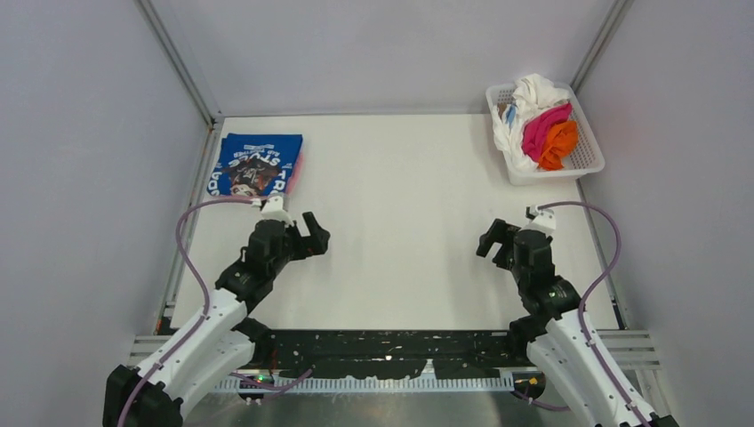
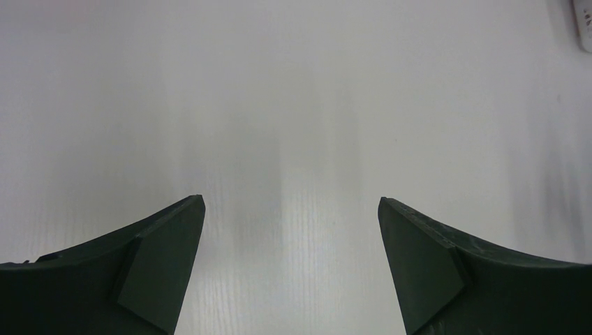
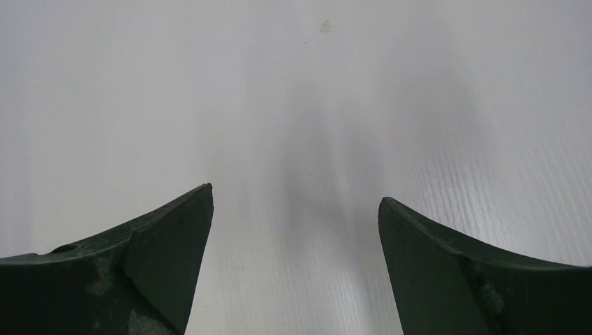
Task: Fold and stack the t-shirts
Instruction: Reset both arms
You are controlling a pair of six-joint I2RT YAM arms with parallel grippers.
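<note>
Blue tee [image 1: 256,165] lies folded flat at the far left of the desk [image 1: 400,196], with a pink tee [image 1: 300,167] peeking out beneath it. I reckon that's my stack. Its long side runs roughly left to right, lettering far, face print near. Unfolded tees [image 1: 547,129] heap in the basket [image 1: 589,165], far right. My left claw [image 1: 316,233] and right claw [image 1: 492,238] gape wide, holding nothing.

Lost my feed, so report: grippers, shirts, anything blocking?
Left gripper open, empty. Right gripper open, empty. Blue t-shirt folded far left; remaining t-shirts heaped in basket, far right. No obstruction seen.
</note>
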